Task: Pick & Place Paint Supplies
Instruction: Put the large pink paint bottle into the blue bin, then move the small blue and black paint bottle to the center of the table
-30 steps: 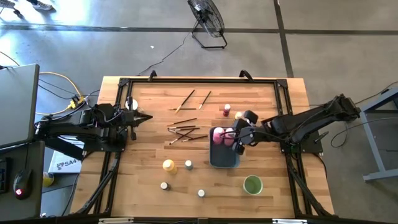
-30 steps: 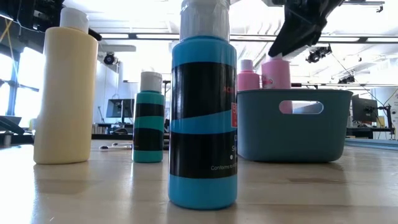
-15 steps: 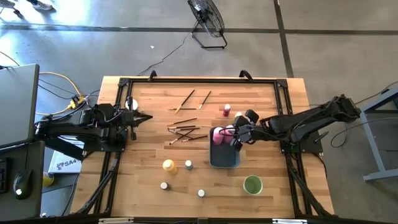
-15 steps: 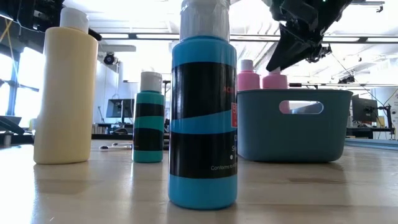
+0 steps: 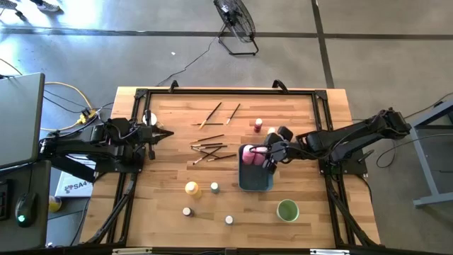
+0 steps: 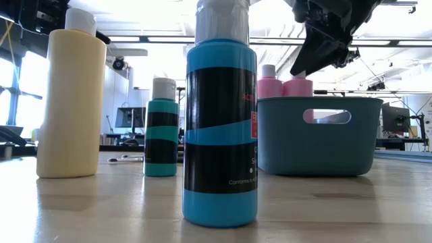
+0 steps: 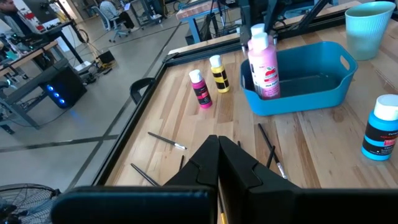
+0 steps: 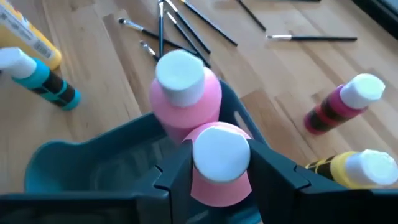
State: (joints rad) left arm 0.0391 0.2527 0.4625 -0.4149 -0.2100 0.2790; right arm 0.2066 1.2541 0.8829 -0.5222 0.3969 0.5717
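Pink bottle (image 8: 219,163) stands in tray (image 8: 74,163) beside its twin (image 8: 184,93) | my right tool (image 8: 219,163) straddles its cap, fingers apart, letting go, I judge | left tool (image 7: 217,163) shut, parked at worktop (image 5: 170,142) edge | brushes (image 5: 210,148) wait.

You have two pink bottles (image 8: 186,93) with white caps standing in the blue-grey tray (image 5: 255,180). Beside the tray, a pale green cup (image 5: 287,210) and a yellow bottle (image 5: 192,188) rest on your light wood-grain table (image 5: 170,156). Near that tray, the brushes (image 5: 209,149) show black handles, and one jar (image 6: 220,128) is turquoise with black banding.
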